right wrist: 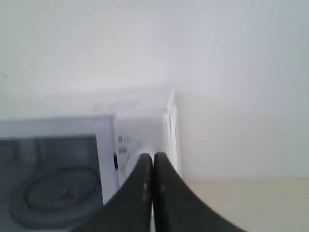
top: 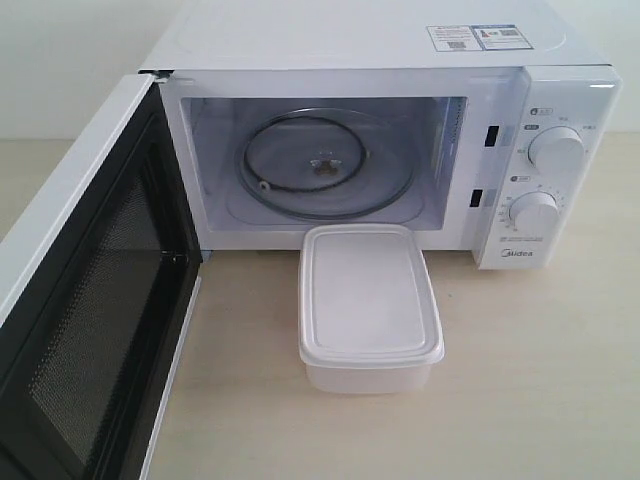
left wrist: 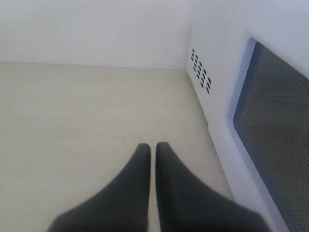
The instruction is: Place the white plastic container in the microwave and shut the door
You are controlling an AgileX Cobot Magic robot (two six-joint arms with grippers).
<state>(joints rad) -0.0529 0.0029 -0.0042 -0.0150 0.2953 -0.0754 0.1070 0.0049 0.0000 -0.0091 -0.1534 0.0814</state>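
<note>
The white plastic container (top: pixel 368 300) sits lidded on the bench (top: pixel 540 390), just in front of the microwave (top: pixel 380 35). Its far end is close to the lower edge of the open cavity, and whether it touches cannot be told. Nothing holds it. Inside, the glass turntable (top: pixel 325 165) is bare. The door (top: pixel 95 290) stands swung wide to the left, its mesh-screened inner face toward the camera.

Neither arm shows in the exterior view. The left fingers (left wrist: pixel 133 183) are pressed together with nothing between them, over bare bench beside the door's outer window. The right fingers (right wrist: pixel 135 193) are likewise together and empty, facing the microwave's front from its dial side.

Judged from this, no step is done. Grasping the container, setting it on the turntable and swinging the door shut all lie ahead.
</note>
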